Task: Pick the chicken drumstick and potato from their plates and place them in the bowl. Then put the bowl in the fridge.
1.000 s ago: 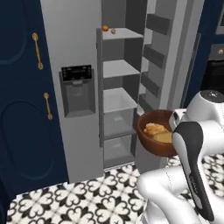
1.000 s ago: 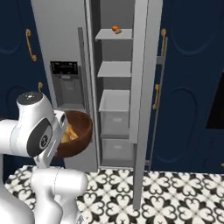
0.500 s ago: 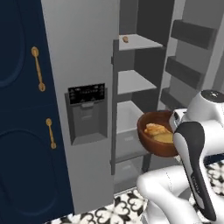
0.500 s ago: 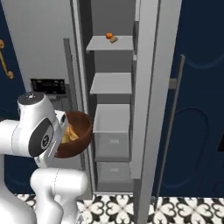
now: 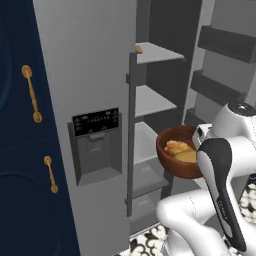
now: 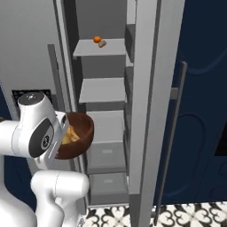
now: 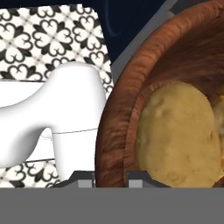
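Observation:
The dark reddish-brown wooden bowl (image 5: 172, 167) (image 6: 84, 131) (image 7: 114, 127) hangs in the air in front of the open fridge (image 5: 90, 70) (image 6: 104, 91), level with its lower shelves. Inside the bowl lie the smooth tan potato (image 7: 179, 135) (image 5: 186, 157) and the lumpy golden chicken drumstick (image 5: 175, 147) (image 7: 218, 113). My gripper (image 7: 110, 183) is shut on the bowl's thick wall, one tip on each side of the rim. In the base views my white forearm hides the fingers. The plates are out of view.
The fridge's right door (image 6: 153, 88) stands open beside the shelves, its long handle (image 6: 175, 111) to the right. A small orange item (image 6: 97, 39) and a tan one (image 6: 102, 43) sit on the top shelf. Grey drawers (image 6: 104, 155) lie low. Navy cabinets (image 5: 15, 150) flank the left.
The whole picture has grown and shifted: the base has driven closer to the fridge. The bowl stays in my grip at the same place beside the arm.

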